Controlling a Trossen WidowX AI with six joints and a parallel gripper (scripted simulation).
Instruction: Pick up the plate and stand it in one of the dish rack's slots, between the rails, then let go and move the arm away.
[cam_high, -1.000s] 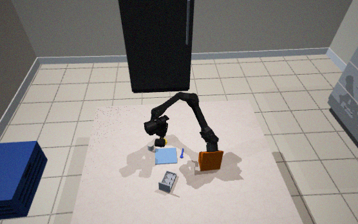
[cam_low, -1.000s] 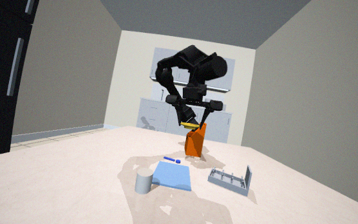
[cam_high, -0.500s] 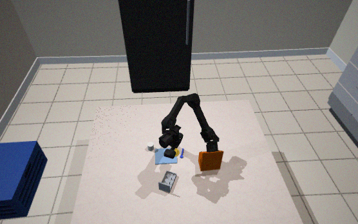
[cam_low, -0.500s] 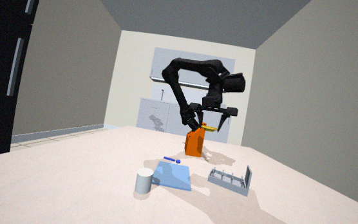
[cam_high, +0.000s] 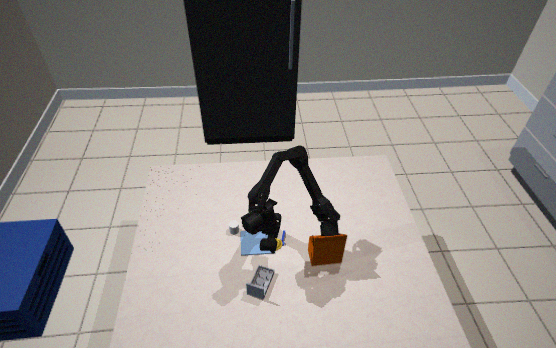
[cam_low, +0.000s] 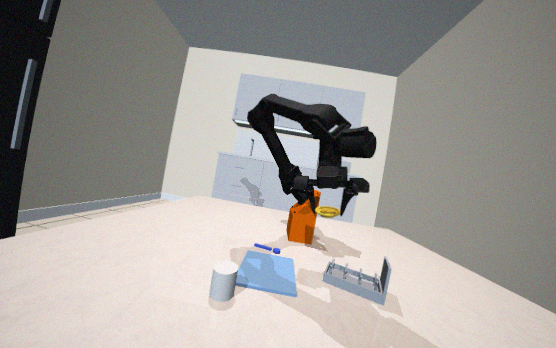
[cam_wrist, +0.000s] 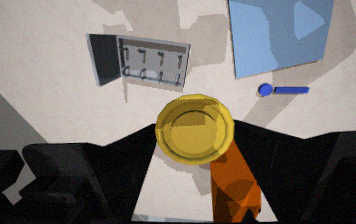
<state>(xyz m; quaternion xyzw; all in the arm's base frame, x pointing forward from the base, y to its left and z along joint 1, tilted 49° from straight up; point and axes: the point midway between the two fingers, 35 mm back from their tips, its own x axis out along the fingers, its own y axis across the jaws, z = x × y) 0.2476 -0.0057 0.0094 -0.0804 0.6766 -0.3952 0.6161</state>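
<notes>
Gripper (cam_low: 330, 204) pinching my yellow plate (cam_low: 329, 212) flat, above the table (cam_low: 125, 260). I see the dish rack (cam_low: 357, 281) lower, beside the blue mat (cam_low: 267, 272).

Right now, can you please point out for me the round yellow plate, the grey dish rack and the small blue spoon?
Round yellow plate (cam_wrist: 194, 131), wrist view, on its flat centre.
Grey dish rack (cam_low: 350, 285), exterior view, on its near side wall.
Small blue spoon (cam_wrist: 291, 90), wrist view, on its handle.
</notes>
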